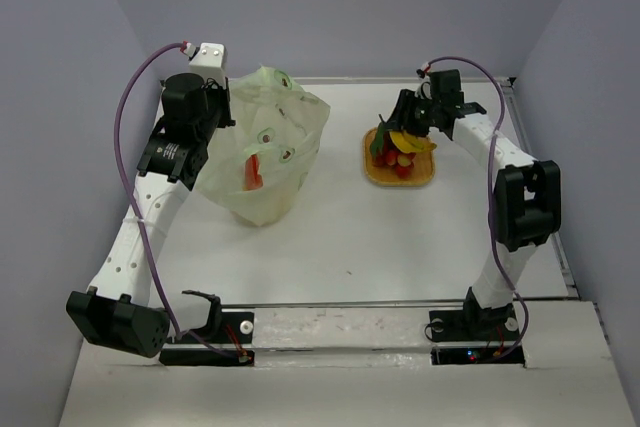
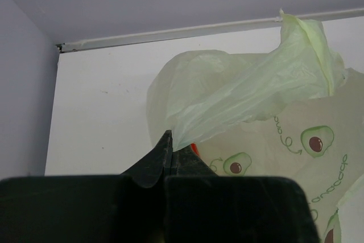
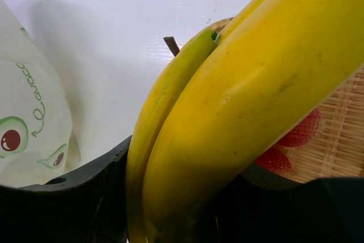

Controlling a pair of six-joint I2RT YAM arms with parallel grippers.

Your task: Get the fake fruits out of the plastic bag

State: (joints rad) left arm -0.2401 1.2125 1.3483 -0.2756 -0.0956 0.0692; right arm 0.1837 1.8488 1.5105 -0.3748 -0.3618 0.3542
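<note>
The pale green plastic bag (image 1: 268,142) with avocado prints stands at the back left, and a red piece (image 1: 253,173) shows through its wall. My left gripper (image 1: 218,107) is shut on a handle of the bag and holds it up; in the left wrist view the jaws (image 2: 170,143) pinch the stretched film of the bag (image 2: 256,101), with a bit of the red piece (image 2: 195,148) behind them. My right gripper (image 1: 407,127) is shut on a yellow banana (image 3: 239,112) just above the orange mat (image 1: 425,179). Red berries (image 1: 402,163) with green leaves lie on the mat.
The woven mat (image 3: 341,140) and red berries (image 3: 296,138) show under the banana in the right wrist view, with the bag (image 3: 28,129) to the left. Purple walls close in the white table (image 1: 380,237) on three sides. The arm bases stand at the near edge.
</note>
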